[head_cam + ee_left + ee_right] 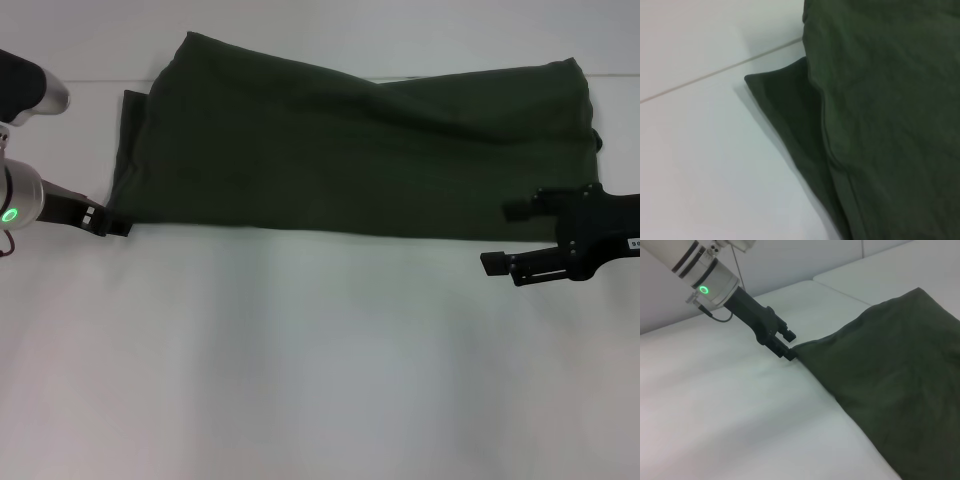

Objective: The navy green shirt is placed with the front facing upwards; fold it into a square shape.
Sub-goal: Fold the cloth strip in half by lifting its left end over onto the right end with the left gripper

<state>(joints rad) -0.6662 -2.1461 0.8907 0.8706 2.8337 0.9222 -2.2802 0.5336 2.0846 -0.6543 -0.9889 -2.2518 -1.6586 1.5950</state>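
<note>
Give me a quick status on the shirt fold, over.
Left gripper at the shirt's near-left corner, grip unclear. Right gripper open at the near-right edge. Navy green shirt lies as a long folded band, plain side up, not yet square. Nothing in the way.

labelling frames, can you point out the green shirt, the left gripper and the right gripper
green shirt [350, 150], head view, middle of the folded cloth
left gripper [112, 226], head view, tip at the shirt's near left corner
right gripper [508, 238], head view, gap between its open fingers

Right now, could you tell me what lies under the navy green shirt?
The white table shows all around the navy green shirt. At its left end a lower cloth layer pokes out; anything else beneath is covered.
</note>
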